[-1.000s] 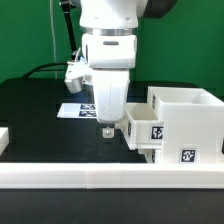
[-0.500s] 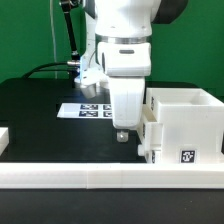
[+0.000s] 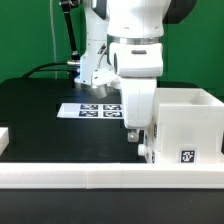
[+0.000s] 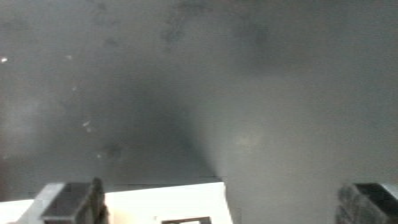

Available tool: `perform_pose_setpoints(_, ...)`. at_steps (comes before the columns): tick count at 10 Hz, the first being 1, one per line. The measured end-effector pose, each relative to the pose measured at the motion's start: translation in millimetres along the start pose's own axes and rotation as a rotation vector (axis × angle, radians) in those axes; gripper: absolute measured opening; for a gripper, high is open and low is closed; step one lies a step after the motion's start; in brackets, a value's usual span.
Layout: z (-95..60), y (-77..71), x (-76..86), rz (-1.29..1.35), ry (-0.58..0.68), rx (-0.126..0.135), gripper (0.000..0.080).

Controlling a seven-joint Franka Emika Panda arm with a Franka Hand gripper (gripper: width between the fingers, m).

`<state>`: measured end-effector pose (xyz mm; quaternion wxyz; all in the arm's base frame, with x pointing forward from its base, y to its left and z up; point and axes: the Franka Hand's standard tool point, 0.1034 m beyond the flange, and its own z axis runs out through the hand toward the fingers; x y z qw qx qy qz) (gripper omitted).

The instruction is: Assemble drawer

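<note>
Once the spread, empty two-finger gripper [image 3: 132, 137] had been swept toward the exterior view's right, the small white plastic tray [image 3: 148, 142] was seen pushed further into the tall white hollow box shell [image 3: 188, 122], so insertion was judged nearly done

Black table [image 3: 40, 115] carrying the marker board [image 3: 90, 109], white drawer shell [image 3: 185, 125] at the exterior view's right, long white rail [image 3: 100, 178] along the near edge

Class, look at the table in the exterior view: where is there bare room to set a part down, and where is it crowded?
Bare black table lies between the marker board and the white rail, on the exterior view's left. It is crowded on the exterior view's right, where the pincer hangs against the drawer.
</note>
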<state>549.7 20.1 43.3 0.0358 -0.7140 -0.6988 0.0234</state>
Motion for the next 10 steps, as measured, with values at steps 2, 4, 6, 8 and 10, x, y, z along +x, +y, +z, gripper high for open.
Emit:
perform_pose_setpoints(2, -1.2, -0.6, -25.1, -0.009, -0.005, 0.007, 0.0649)
perform_pose_setpoints(4, -14.4, 1.6, -50.5, 0.014, -0.014, -0.004, 0.0649)
perform_pose_setpoints(6, -28.4, 3.3, -62.7, 0.038, -0.014, -0.063, 0.0649)
perform_pose_setpoints(8, -24.6, 0.5, -61.7, 0.037, -0.012, -0.055, 0.0649)
perform_pose_setpoints(10, -24.3, 0.4, -62.1, 0.038, -0.012, -0.055, 0.0649)
